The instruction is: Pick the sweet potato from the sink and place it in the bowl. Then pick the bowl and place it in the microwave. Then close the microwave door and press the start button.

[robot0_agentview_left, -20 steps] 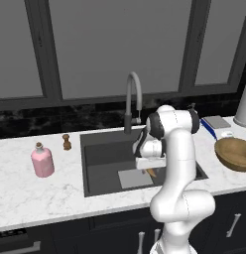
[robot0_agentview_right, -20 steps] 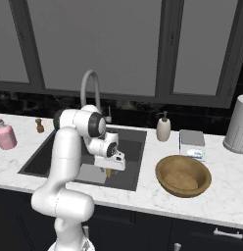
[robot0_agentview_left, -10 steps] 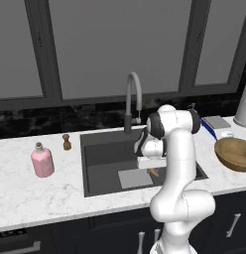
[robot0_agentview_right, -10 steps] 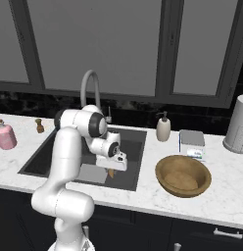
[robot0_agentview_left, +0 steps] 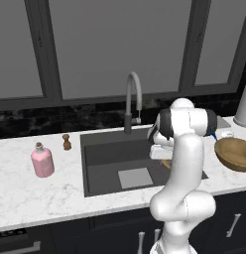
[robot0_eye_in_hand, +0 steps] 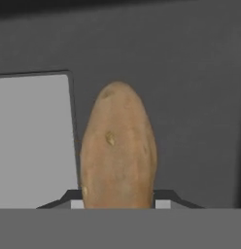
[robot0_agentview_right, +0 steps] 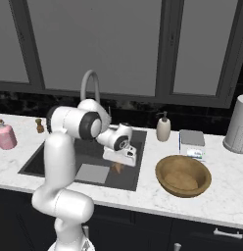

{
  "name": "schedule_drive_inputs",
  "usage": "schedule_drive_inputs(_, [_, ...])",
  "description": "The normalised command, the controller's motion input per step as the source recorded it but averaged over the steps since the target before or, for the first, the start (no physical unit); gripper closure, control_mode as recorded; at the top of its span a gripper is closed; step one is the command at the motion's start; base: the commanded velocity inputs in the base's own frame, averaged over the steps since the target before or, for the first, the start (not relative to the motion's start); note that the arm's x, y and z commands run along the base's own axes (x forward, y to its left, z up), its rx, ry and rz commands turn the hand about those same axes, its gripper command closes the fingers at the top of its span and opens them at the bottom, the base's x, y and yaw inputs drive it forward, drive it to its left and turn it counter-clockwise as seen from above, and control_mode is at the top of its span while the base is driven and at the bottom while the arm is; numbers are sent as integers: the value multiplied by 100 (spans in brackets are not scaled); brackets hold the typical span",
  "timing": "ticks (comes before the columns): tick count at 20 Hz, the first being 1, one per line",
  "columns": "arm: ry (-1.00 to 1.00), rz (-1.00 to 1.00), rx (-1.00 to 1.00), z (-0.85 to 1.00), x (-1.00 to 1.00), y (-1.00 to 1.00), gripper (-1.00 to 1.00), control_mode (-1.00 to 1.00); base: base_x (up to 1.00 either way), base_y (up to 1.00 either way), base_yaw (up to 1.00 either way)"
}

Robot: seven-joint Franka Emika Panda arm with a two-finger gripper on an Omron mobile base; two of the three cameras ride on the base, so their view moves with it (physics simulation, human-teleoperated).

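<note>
Orange-brown sweet potato (robot0_eye_in_hand: 118,148), firm, light and smooth-skinned by its look, sits centre-frame in the hand view above the sink (robot0_agentview_left: 102,154) floor, gripper (robot0_agentview_right: 117,168) apparently closed across its middle, the sensible hold.

The orange-brown potato (robot0_eye_in_hand: 118,146) hangs lengthwise between my fingers above the sink (robot0_agentview_right: 60,157) floor, near its right edge. The wooden bowl (robot0_agentview_right: 183,175) sits upright, empty, right of the sink.
</note>
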Motion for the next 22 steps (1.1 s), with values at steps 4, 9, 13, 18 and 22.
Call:
schedule_drive_inputs(4, [-15, -3, 0, 100, -51, -41, 100, -100, 0, 0, 0])
schedule_drive_inputs(9, [-22, -6, 0, 100, -56, -13, 100, -100, 0, 0, 0])
schedule_drive_inputs(13, [-21, -12, 0, 97, -48, -28, 100, -100, 0, 0, 0])
schedule_drive_inputs(18, [-15, -20, 0, 91, -31, -48, 100, -100, 0, 0, 0])
schedule_drive_inputs(22, [0, -31, 0, 70, -15, -74, 100, -100, 0, 0, 0])
